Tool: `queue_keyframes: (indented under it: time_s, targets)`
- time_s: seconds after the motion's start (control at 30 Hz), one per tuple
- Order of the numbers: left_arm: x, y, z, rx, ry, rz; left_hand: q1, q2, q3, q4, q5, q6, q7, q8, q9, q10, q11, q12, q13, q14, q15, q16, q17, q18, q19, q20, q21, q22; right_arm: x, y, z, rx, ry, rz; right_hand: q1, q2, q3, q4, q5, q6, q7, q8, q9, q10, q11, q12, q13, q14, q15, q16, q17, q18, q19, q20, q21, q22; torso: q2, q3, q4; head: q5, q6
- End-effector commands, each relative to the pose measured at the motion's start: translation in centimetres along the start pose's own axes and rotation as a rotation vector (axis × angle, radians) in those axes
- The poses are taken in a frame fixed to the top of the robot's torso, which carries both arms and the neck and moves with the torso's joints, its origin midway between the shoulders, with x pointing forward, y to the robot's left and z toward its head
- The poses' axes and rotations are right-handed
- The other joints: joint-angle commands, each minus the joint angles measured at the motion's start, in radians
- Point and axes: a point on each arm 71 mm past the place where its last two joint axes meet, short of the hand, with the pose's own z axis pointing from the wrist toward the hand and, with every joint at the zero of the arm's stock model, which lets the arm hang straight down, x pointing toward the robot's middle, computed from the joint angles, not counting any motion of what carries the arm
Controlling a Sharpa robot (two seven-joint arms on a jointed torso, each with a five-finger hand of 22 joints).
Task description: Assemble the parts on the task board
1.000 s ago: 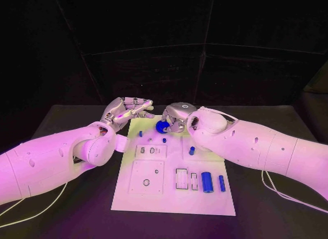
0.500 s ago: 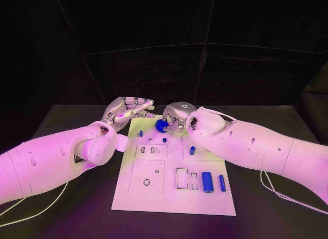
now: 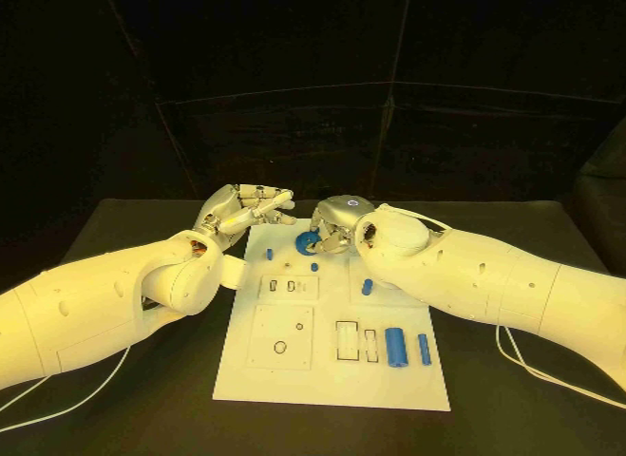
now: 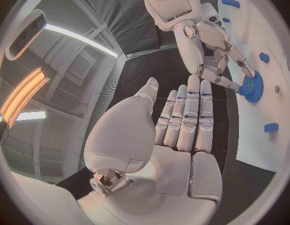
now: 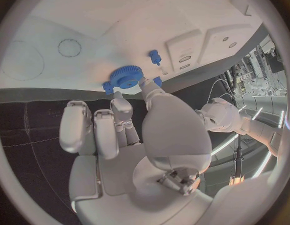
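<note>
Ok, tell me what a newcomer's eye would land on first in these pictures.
First, the blue gear at the far end of the white board, pinched by the right robot hand. Next, the left robot hand, raised open and holding nothing just beyond the board's far left corner. Then the two blue cylinders lying side by side on the board's near right part.

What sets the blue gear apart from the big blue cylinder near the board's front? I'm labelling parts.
The blue gear is a flat toothed disc; the big blue cylinder is smooth and long. The gear sits at the task board's far end, touched by the right robot hand; the cylinder lies untouched at the near end. Both are blue.
</note>
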Motion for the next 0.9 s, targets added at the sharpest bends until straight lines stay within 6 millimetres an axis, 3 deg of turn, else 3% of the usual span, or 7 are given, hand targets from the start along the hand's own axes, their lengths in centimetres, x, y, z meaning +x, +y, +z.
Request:
queue_keyframes:
  time_s: [0.03, 0.33, 0.43, 0.6, 0.73, 0.83, 0.9]
  targets:
    - [0.1, -0.1, 0.0, 0.001, 0.012, -0.001, -0.002, 0.009, 0.0, -0.009, 0.002, 0.006, 0.004, -0.007, -0.001, 0.006, 0.002, -0.005, -0.001, 0.001, -0.001, -0.005, 0.002, 0.014, 0.006, -0.001, -0.005, -0.002, 0.0, 0.0, -0.1, -0.005, 0.019, 0.006, -0.019, 0.005, -0.021, 0.02, 0.008, -0.005, 0.001, -0.005, 0.001, -0.004, 0.001, 0.003, 0.004, 0.05, 0.006, 0.006, 0.002, -0.018, 0.001, 0.01, 0.001, 0.0, 0.0, 0.0005, 0.0001, 0.001, 0.0]
    - [-0.1, -0.1, 0.0, 0.0, 0.009, 0.0, -0.001, 0.009, -0.001, -0.01, 0.002, 0.005, 0.006, -0.008, -0.001, 0.005, 0.003, -0.007, -0.002, 0.001, -0.001, -0.006, 0.003, 0.014, 0.006, -0.001, -0.006, -0.002, -1.3, -1.7, -1.6, -0.014, -0.127, 0.081, -0.008, 0.027, -0.038, 0.036, 0.032, 0.007, -0.002, -0.003, 0.003, 0.025, -0.002, 0.051, 0.055, 0.052, 0.005, 0.01, 0.011, -0.02, 0.008, 0.009, 0.007, 0.011, -0.001, 0.0004, -0.0022, 0.001, 0.002]
    - [-0.2, -0.1, -0.1, 0.0, 0.006, 0.002, -0.001, 0.009, -0.001, -0.01, 0.002, 0.005, 0.006, -0.008, -0.001, 0.005, 0.003, -0.007, -0.002, 0.001, -0.001, -0.006, 0.003, 0.014, 0.006, -0.001, -0.006, -0.002, -1.9, -3.3, -3.2, -0.025, -0.172, 0.135, 0.05, 0.024, -0.03, -0.001, 0.036, 0.012, -0.004, -0.002, 0.003, 0.028, -0.005, 0.059, 0.065, 0.052, 0.003, 0.011, 0.012, -0.021, 0.011, 0.007, 0.01, 0.016, -0.003, -0.0003, -0.0068, -0.002, 0.004]
    - [-0.5, -0.2, -0.3, 0.0, 0.001, 0.005, 0.004, 0.011, 0.001, -0.015, 0.002, 0.007, 0.004, -0.009, -0.001, 0.008, 0.002, -0.009, -0.001, 0.001, -0.001, -0.007, 0.005, 0.014, 0.007, -0.001, -0.007, -0.003, -2.2, -7.2, -6.5, -0.016, -0.138, 0.273, 0.166, -0.007, -0.017, -0.093, -0.012, 0.035, -0.01, 0.008, 0.005, 0.037, -0.012, 0.075, 0.086, 0.052, -0.004, 0.011, 0.015, -0.022, 0.013, 0.002, 0.013, 0.024, -0.005, -0.0002, -0.0164, 0.0, 0.007]
    - [-0.6, -0.2, -0.3, 0.002, -0.003, 0.007, 0.007, 0.011, 0.001, -0.019, 0.002, 0.009, 0.003, -0.01, 0.0, 0.011, 0.001, -0.009, -0.001, 0.002, -0.001, -0.008, 0.006, 0.014, 0.008, -0.001, -0.007, -0.004, -2.5, -10.4, -9.0, -0.013, -0.117, 0.375, 0.2, -0.001, -0.008, -0.121, -0.013, 0.028, -0.007, 0.002, 0.002, 0.04, -0.011, 0.078, 0.092, 0.054, -0.003, 0.016, 0.03, -0.024, 0.016, 0.002, 0.016, 0.031, -0.006, 0.0018, -0.0257, -0.001, 0.009]
    - [-0.6, -0.2, -0.3, 0.002, -0.003, 0.007, 0.008, 0.012, 0.001, -0.021, 0.002, 0.011, 0.001, -0.01, 0.0, 0.013, 0.0, -0.01, -0.001, 0.003, -0.002, -0.009, 0.007, 0.014, 0.009, -0.002, -0.008, -0.004, -2.8, -12.5, -10.8, -0.002, -0.114, 0.406, 0.204, 0.0, -0.007, -0.126, -0.012, 0.026, -0.007, 0.001, 0.001, 0.042, -0.01, 0.081, 0.096, 0.056, -0.002, 0.018, 0.037, -0.025, 0.018, 0.002, 0.017, 0.035, -0.006, 0.0066, -0.0282, -0.008, 0.013]
    - [-0.6, -0.2, -0.3, 0.001, -0.002, 0.006, 0.008, 0.012, 0.001, -0.021, 0.002, 0.011, 0.001, -0.01, 0.0, 0.013, 0.0, -0.01, -0.001, 0.003, -0.002, -0.009, 0.007, 0.014, 0.009, -0.002, -0.008, -0.004, -2.8, -13.6, -11.6, 0.013, -0.111, 0.412, 0.207, 0.0, -0.007, -0.13, -0.011, 0.023, -0.006, -0.001, 0.001, 0.039, -0.009, 0.078, 0.093, 0.056, -0.002, 0.019, 0.038, -0.025, 0.018, 0.003, 0.017, 0.035, -0.006, 0.0055, -0.0294, -0.012, 0.014]
